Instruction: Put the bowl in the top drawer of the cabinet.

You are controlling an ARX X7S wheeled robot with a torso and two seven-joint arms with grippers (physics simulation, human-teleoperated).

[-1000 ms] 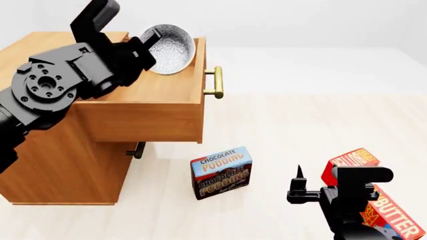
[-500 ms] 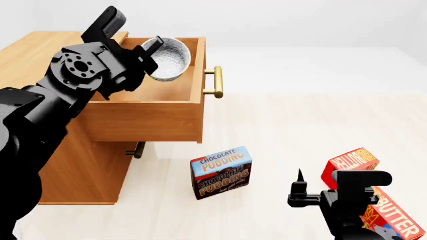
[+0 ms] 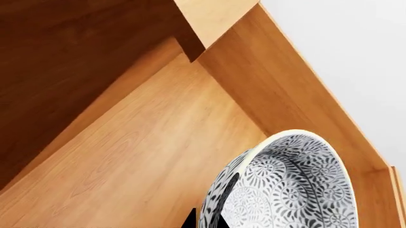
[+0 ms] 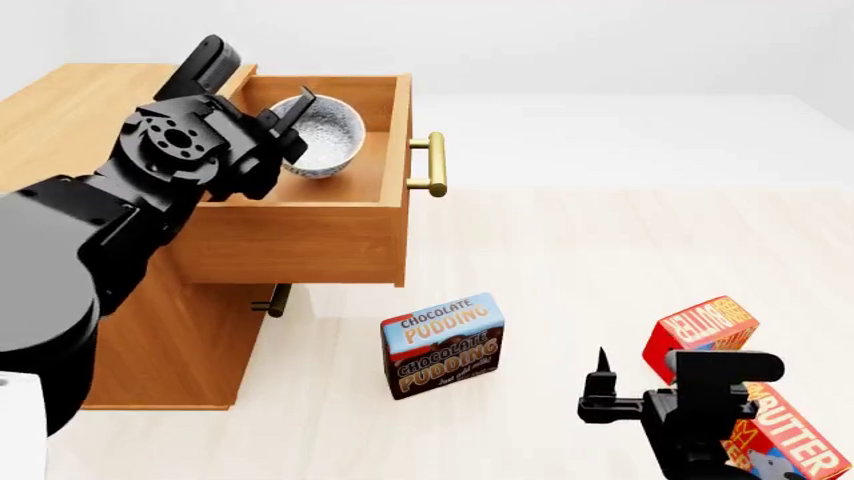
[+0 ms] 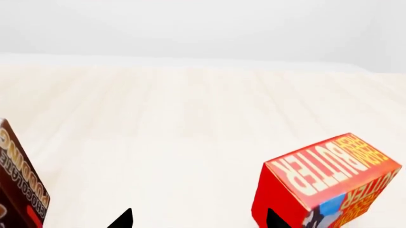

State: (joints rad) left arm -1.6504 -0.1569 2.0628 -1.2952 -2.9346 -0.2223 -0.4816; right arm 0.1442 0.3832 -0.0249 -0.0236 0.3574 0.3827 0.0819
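I've got the bowl (image 4: 320, 135) pinched by its rim in the L gripper (image 4: 296, 128), one finger inside the rim, one outside, so jaws narrow and clamped on the wall. The bowl sits inside the top drawer (image 4: 350, 215), which is pulled well out of the cabinet (image 4: 147, 330), and it hangs toward the drawer's front end, nearer the brass handle (image 4: 434, 165) than the cabinet body. It's tilted, mouth facing partly toward the handle side, not level.

What the next move turns on: bowl vs drawer floor. In the L wrist view the bowl (image 3: 292, 185) shows low over the floor boards (image 3: 127, 161), near the front-corner walls, but I can't tell if the base is touching yet. My call: ease down a bit more and level it, then let go; dropping it tilted risks it rolling or rocking against the front wall.

R gripper (image 4: 603, 385) idles well apart, low over the floor btwn the pudding box (image 4: 443, 344) and the butter box (image 4: 721, 345); fingers spread wide, holding nothing. L arm is the only one in reach.
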